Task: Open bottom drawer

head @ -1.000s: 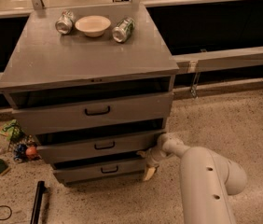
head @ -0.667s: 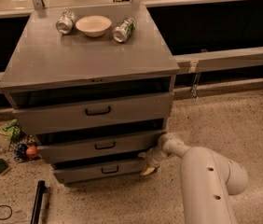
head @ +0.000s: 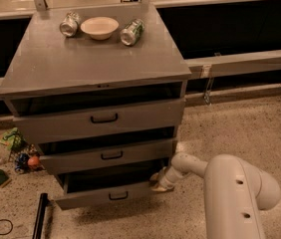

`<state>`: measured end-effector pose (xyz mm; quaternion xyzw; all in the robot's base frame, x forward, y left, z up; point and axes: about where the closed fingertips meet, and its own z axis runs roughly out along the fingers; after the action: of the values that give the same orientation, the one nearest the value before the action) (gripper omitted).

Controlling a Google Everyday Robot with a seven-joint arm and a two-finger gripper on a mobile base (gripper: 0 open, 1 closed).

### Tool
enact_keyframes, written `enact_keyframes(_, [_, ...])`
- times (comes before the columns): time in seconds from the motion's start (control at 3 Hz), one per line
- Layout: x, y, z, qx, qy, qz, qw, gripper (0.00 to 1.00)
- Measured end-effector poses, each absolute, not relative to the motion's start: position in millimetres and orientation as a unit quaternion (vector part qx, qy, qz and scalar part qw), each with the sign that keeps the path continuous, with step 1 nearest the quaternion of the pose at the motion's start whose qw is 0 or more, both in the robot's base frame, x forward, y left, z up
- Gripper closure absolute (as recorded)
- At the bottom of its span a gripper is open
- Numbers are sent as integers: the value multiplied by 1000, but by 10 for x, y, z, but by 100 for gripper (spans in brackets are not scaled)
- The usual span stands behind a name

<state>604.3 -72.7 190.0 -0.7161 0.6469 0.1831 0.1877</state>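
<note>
The grey cabinet (head: 95, 59) has three drawers. The bottom drawer (head: 95, 197) is the lowest one, with a shallow grey front and a small black bar handle (head: 117, 196). It stands pulled out part way, with a dark gap showing above its front. My gripper (head: 158, 181) is at the right end of the bottom drawer's front, touching its corner. The white arm (head: 230, 193) reaches in from the lower right. The middle drawer (head: 105, 156) and the top drawer (head: 100, 119) also stand slightly out.
On the cabinet top are a white bowl (head: 99, 27) and two cans (head: 70, 24) (head: 132, 32). Small clutter (head: 11, 148) lies on the floor to the left. A black bar (head: 40, 215) lies by the cabinet's lower left corner. Speckled floor spreads to the right.
The bottom drawer has slid further out from the cabinet. My gripper has moved outward with the drawer's right end.
</note>
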Motion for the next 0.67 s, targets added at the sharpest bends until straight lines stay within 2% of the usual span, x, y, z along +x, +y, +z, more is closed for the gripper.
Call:
enact_keyframes(0.33, [6043,-727,1901,-716,647,183,188,100])
enact_keyframes(0.67, [6042,-727,1916,-716,647,183,188,82])
